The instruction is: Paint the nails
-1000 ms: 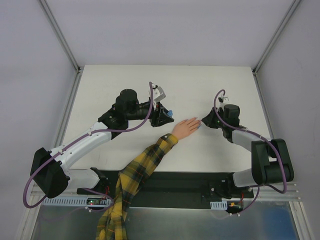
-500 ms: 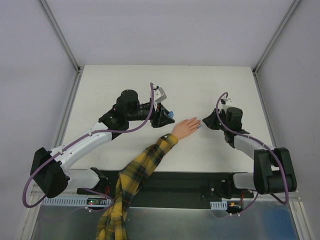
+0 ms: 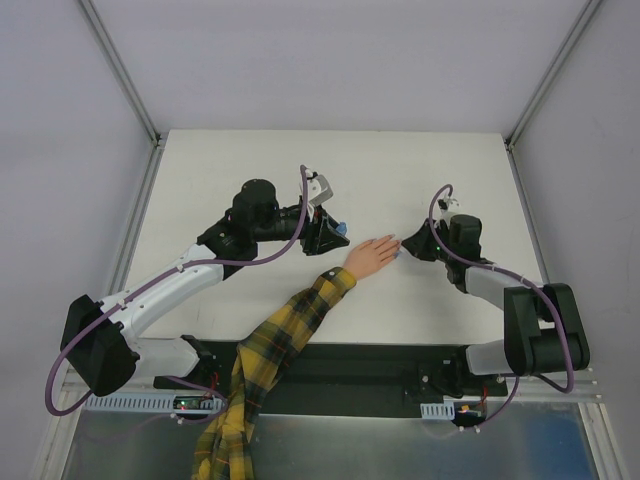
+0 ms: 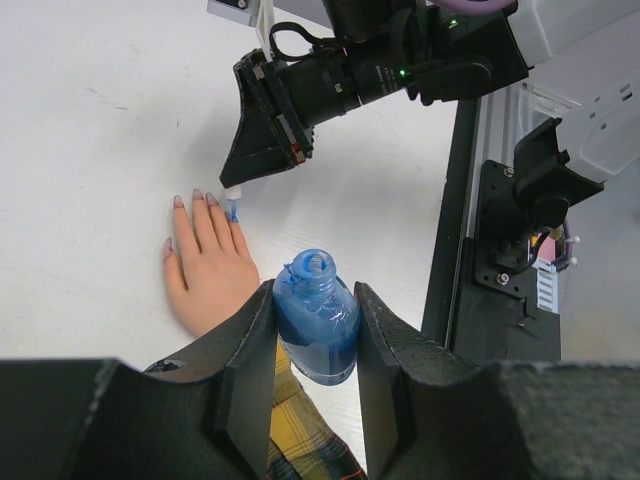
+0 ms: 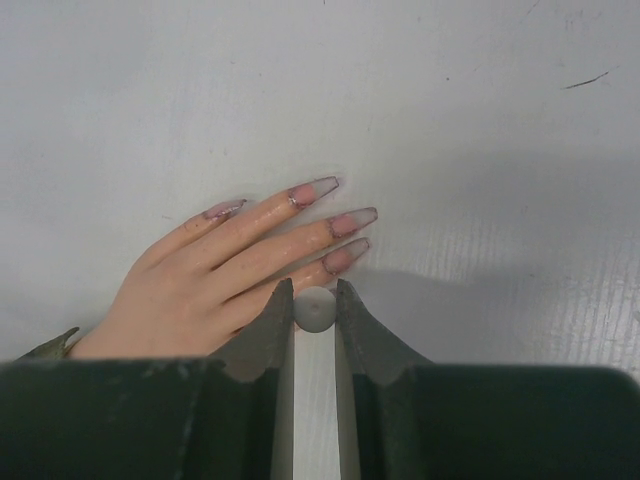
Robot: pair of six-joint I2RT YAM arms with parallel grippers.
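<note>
The peach hand (image 3: 372, 256) lies flat on the surface (image 3: 250, 160), pale nails (image 5: 325, 186) at its outstretched end. There the right pincer (image 5: 314, 300) clenches a white brush handle (image 5: 315, 310). Beyond the hand's thumb, the left pincer (image 4: 315, 300) grips an open blue bottle (image 4: 318, 335).

Nails (image 5: 325, 186): long, pale, square-tipped. They tip slightly spread fingers of a hand (image 5: 195, 290) lying flat, palm-down on the white table (image 5: 450, 120).

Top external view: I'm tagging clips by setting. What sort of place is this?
Probably a robotics lab cell, not a salon: a white table enclosed by grey panels on aluminium rails, a left arm and right arm bolted at its near edge, a plaid-sleeved hand lying between them.
</note>
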